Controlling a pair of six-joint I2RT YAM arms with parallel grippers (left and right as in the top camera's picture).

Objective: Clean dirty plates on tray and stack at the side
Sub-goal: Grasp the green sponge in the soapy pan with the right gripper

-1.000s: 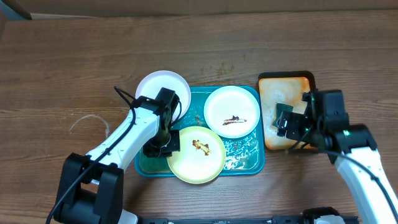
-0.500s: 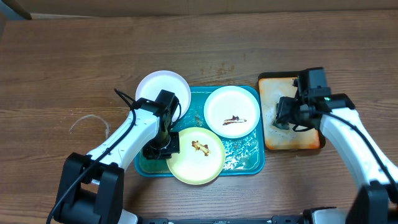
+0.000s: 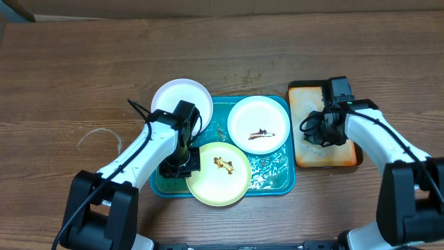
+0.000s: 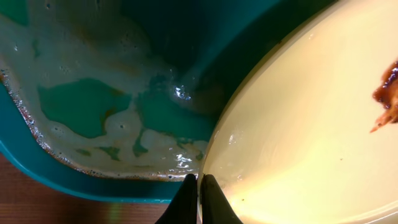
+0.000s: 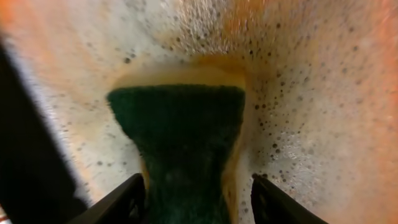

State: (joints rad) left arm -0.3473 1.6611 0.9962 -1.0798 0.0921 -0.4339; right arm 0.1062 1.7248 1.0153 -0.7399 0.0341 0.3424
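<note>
Both arms: white link shells, black joints and wrist housings, black bases at the tabletop's near edge. Loose black cable loops beside each wrist. Jaws black.

A wooden desk (image 3: 83, 62) with dark brown grain is filling almost the whole overhead view, its boards running from left to right. Soft, even light is falling on it and is making no strong shadows. At the top left corner, a lighter surface (image 3: 15, 8) is showing behind the desk edge.
</note>
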